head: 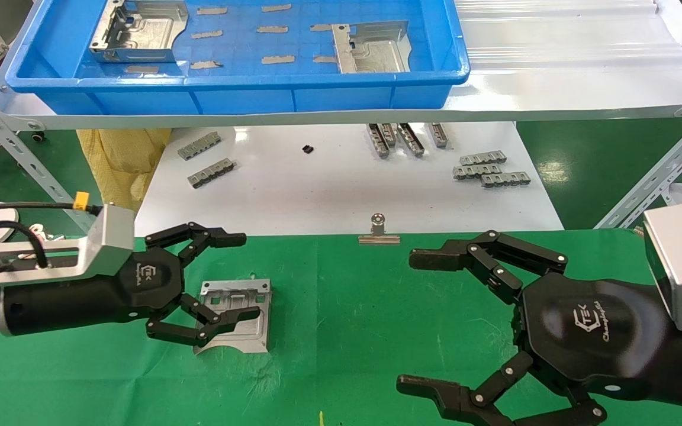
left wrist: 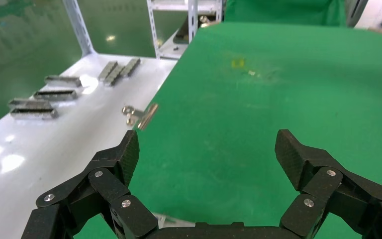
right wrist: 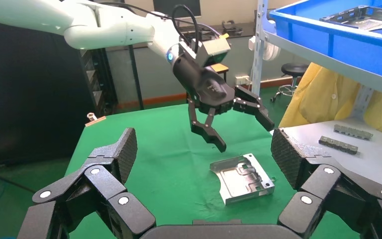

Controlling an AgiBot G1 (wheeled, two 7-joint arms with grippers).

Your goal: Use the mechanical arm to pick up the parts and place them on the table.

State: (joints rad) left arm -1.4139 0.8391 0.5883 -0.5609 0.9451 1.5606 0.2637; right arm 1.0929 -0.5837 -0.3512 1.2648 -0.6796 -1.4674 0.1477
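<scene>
One of the parts (head: 235, 316), a shiny silver stamped bracket with embossed channels, a curved notch on its near edge and a holed flange along its far edge, lies flat on the green table (head: 347, 307). My left gripper (head: 245, 276) hangs above it with its jaws spread wide and holding nothing; the right wrist view shows a clear gap between them and the bracket (right wrist: 242, 178). My right gripper (head: 415, 322) hovers over the table well to the right of that part, its jaws likewise wide open and empty. Three such parts are counted: the one on the table and two more (head: 138, 29) (head: 372, 48) in the blue bin (head: 228, 89) on the upper shelf. Small grey slotted strips (head: 491, 169) lie in several groups on the white board (head: 317, 189) beyond the table, and a metal clip (head: 379, 231) sits at the table's far edge. The left wrist view shows my left gripper (left wrist: 206, 149) over bare cloth, the clip (left wrist: 140, 116) and the strips (left wrist: 35, 107), and only a sliver of the part.
</scene>
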